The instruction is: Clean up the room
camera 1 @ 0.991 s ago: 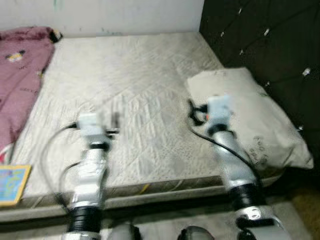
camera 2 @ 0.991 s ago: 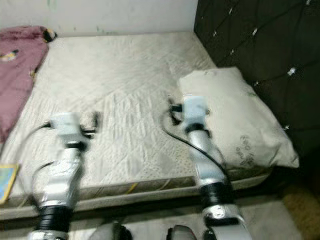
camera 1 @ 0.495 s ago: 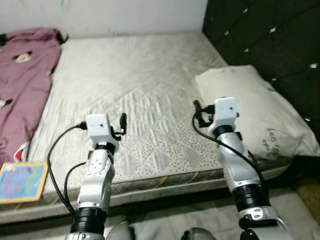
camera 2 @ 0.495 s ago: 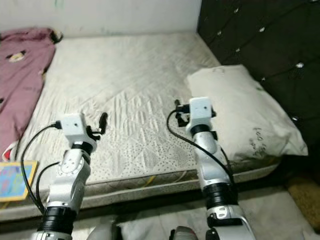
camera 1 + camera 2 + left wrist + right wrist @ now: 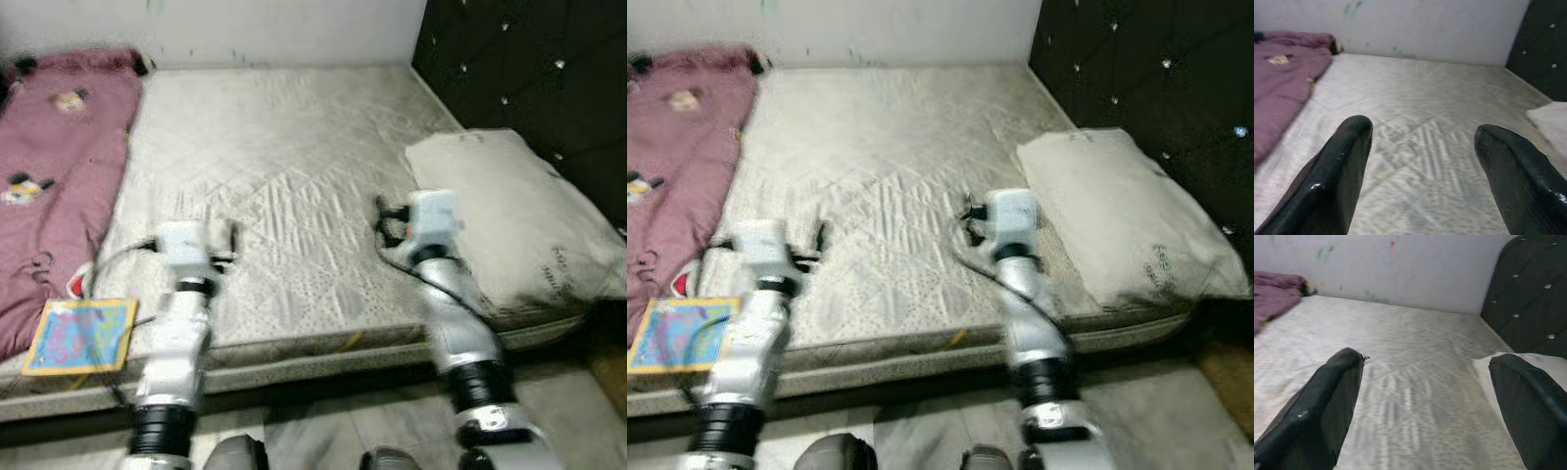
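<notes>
While both silver arms reached forward over the near edge of the bare quilted grey-white mattress (image 5: 284,186), the left gripper (image 5: 1422,147) hung well above the ticking with its black fingers (image 5: 1344,166) spread wide and holding nothing. The right gripper (image 5: 1427,387) hovered likewise over the mattress, its fingers (image 5: 1327,406) also spread apart and empty, near the off-white pillow (image 5: 509,220) that lay along the mattress's right side against the dark tufted headboard (image 5: 529,69). A crumpled pink blanket with cartoon prints (image 5: 54,176) covered the bed's left side. A colourful flat picture book (image 5: 80,336) rested on the near left corner of the mattress, beside the left arm. The head views were somewhat blurred.
</notes>
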Controlling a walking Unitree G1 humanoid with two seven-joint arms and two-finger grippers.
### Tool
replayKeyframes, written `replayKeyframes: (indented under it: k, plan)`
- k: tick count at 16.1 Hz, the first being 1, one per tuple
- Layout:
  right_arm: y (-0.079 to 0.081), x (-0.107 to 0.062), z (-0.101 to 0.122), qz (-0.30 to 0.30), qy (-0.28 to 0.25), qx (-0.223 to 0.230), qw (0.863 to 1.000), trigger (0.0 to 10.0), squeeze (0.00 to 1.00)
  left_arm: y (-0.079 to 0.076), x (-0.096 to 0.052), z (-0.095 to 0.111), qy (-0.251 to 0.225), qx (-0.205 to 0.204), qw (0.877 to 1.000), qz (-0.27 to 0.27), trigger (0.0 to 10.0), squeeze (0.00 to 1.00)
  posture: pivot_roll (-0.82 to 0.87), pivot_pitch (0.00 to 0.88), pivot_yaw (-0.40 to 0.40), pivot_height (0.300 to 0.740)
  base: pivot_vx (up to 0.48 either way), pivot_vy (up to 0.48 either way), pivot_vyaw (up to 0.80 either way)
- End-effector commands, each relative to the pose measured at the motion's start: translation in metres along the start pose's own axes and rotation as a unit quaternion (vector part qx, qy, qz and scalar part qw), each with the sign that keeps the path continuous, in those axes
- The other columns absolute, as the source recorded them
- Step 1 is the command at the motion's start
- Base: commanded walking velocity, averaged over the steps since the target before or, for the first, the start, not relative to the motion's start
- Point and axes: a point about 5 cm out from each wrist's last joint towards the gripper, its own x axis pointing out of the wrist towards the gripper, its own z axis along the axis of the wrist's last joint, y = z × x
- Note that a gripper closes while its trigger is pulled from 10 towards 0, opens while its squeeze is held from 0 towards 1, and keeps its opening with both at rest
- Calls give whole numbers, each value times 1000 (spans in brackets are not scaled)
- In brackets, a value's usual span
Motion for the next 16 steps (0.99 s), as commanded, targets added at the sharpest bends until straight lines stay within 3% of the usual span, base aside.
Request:
replayKeyframes:
  k: [1, 16]
  plan:
    - [-10, 0, -1, -12, 6, -6, 1000, 10000, 0, -8, 1, 1, 0, -8, 1000, -8, 10000, 0, -55, 0, 2, 740, 0, 442, 0]
    - [-8, 0, -3, -4, 10, -9, 1000, 10000, 0, -9, 2, 1, -2, -6, 1000, -11, 10000, 0, -52, 0, 3, 740, 0, 480, 0]
